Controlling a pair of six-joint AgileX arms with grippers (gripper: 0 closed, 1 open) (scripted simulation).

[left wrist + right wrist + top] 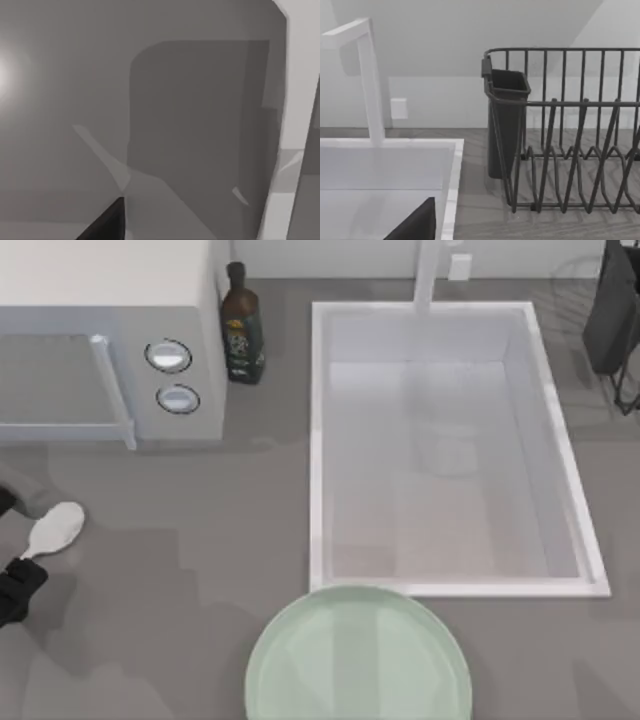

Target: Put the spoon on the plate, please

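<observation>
One spoon [55,531] is seen at the left edge of the bench [180,570], its bowl just beyond the left claw [12,560], whose dark parts sit on either side of the handle. Whether it is clenched on the spoon cannot be told. The plate [358,658] lies well apart, off to the claw's right by the sink [450,450]. Grasping seems to be the step in hand; once the handle is held, lifting the spoon is called for.

Microwave [110,350] — bottle [242,325] — sink [320,440] — rack [570,130]
</observation>
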